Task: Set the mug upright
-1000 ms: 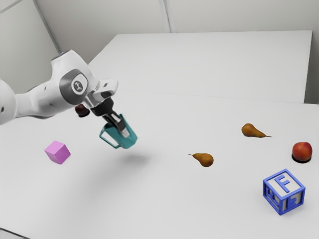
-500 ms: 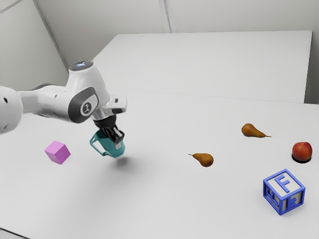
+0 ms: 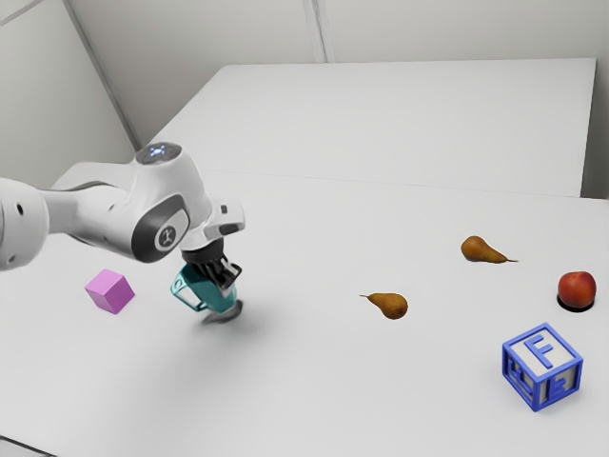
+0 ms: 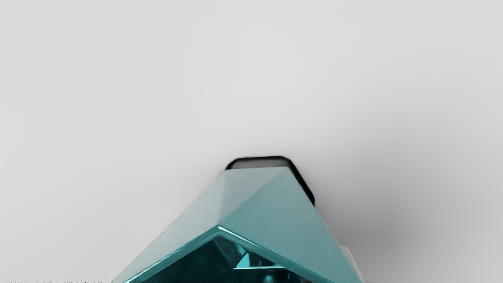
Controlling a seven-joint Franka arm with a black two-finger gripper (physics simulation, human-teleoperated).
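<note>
Exterior view first: the mug (image 3: 208, 292) is held at a tilt over the surface (image 3: 314, 400), its handle (image 3: 177, 291) toward that view's left and its base tipped down toward the right. The end effector (image 3: 226, 276) is closed on it, apparently by the side wall, and that grip must be what holds the lean, since a mug at this angle would not stand alone. In the wrist view its mouth (image 4: 188, 267) opens toward the camera on the hand and its walls narrow away toward the base, so it seems gripped from the mouth end, which leaves the base free to be set down.

A dark shadow lies close under the mug in the exterior view, so it is low; whether an edge touches the surface I cannot tell. It is not upright as it hangs. What seems called for is to turn the hand until the base is level, bring it flat onto the surface, and only then let go. Released while leaning, it could topple or roll, and the handle's weight might pull it over.

The pink cube (image 3: 109, 291) is nearest, to the exterior view's left, apart from the mug. Toward the right lie a pear (image 3: 390, 305), a second pear (image 3: 481, 250), the letter block (image 3: 541, 367) and a red fruit (image 3: 577, 289), all far enough off to leave room for setting down.
</note>
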